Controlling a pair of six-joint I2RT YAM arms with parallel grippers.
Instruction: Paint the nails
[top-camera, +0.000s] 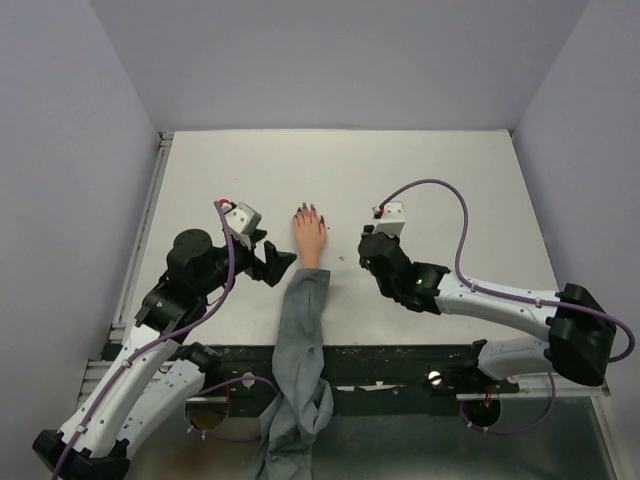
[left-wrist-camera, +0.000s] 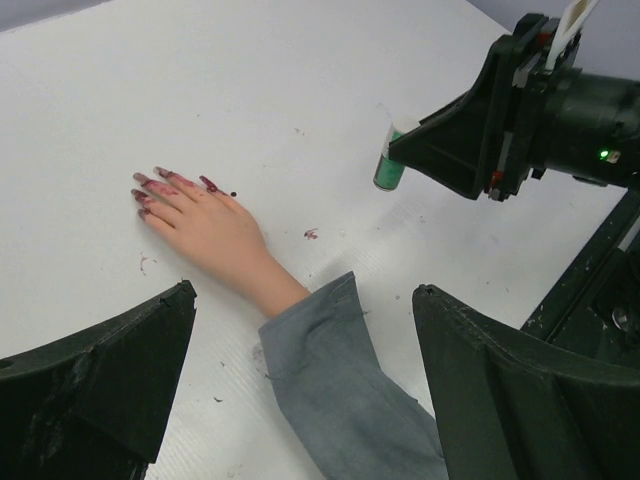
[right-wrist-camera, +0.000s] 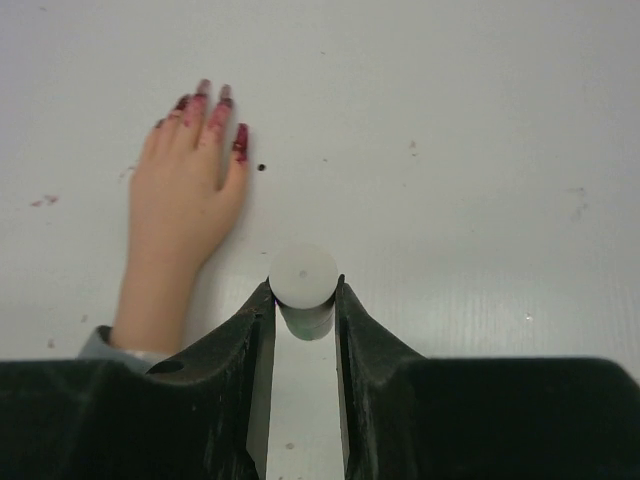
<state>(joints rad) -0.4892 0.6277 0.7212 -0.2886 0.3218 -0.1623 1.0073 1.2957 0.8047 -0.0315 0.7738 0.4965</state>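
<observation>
The peach mannequin hand lies flat mid-table with its fingers pointing away, in a grey sleeve. Its nails are dark red-purple and smeared; they also show in the right wrist view. My left gripper is open and empty just left of the wrist; its jaws stand wide well above the table. My right gripper is shut on a small dark greenish bottle with a white cap, held above the table right of the hand.
Small red paint specks mark the white tabletop beside the hand. The sleeve hangs over the table's near edge. Grey walls enclose the table on three sides.
</observation>
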